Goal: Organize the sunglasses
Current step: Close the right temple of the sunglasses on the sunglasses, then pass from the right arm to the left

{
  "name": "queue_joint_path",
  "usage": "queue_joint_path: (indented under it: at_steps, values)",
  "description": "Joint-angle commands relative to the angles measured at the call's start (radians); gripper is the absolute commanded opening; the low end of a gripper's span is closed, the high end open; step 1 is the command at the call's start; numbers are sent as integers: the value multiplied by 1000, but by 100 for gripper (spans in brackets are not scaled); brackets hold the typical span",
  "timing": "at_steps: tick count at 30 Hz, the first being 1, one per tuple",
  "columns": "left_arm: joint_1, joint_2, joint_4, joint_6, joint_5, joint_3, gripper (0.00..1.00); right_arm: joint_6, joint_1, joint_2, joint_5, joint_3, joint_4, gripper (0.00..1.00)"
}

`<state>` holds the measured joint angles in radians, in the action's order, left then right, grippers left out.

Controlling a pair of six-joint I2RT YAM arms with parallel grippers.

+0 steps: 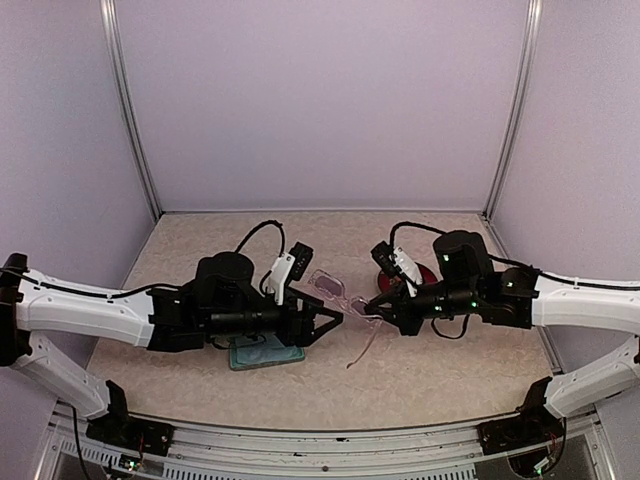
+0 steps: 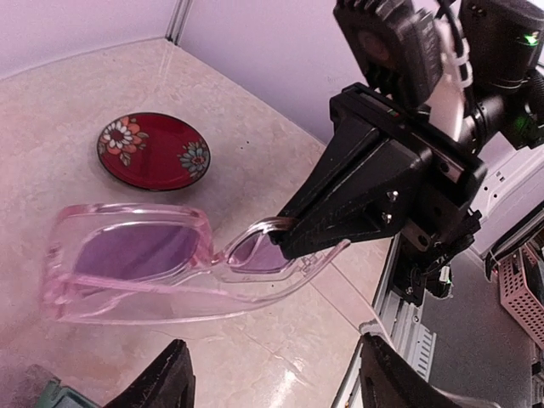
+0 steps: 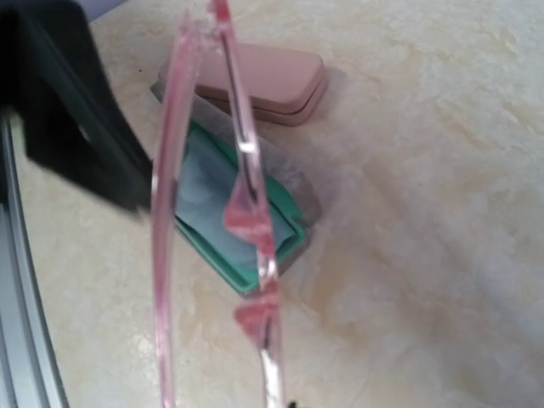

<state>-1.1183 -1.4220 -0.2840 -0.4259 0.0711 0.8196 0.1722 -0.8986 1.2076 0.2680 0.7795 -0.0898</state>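
Note:
One pair of sunglasses (image 1: 331,285) with a pale clear-pink frame and purple-tinted lenses hangs above the table's middle. One slim arm trails down toward the near edge. My right gripper (image 1: 369,300) is shut on them; in the left wrist view its black fingertips (image 2: 293,229) pinch the rim of one lens of the sunglasses (image 2: 136,263). My left gripper (image 1: 330,322) is open just beside and below the frame, its fingers (image 2: 161,382) wide apart with nothing between them. The right wrist view shows the sunglasses (image 3: 246,204) edge-on, with that gripper's own fingers almost out of frame.
An open green case (image 3: 255,259) holding a light-blue cloth lies under my left gripper, also visible as the green case (image 1: 262,355) in the top view. A shut pink case (image 3: 263,81) lies behind it. A red flowered plate (image 2: 153,151) sits beneath my right arm.

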Motion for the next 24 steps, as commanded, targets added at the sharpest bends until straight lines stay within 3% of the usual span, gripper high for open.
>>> queue_joint_path:
  at_steps: [1,5,8,12,18,24]
  values:
    - [-3,152,36,67,-62,-82,68,-27,-10,-47,-5,-5,-39,0]
    - [1,280,94,161,-124,-146,83,-63,-10,-67,81,-14,-66,0]
    - [16,329,137,232,-117,-164,89,-88,-11,-56,165,-6,-108,0]
    - [45,341,156,296,-41,-171,92,-110,-19,-37,245,4,-132,0]
    - [73,291,138,356,190,-164,97,-126,-37,-20,325,21,-129,0]
    - [75,221,86,353,350,-148,92,-133,-43,7,361,24,-104,0]
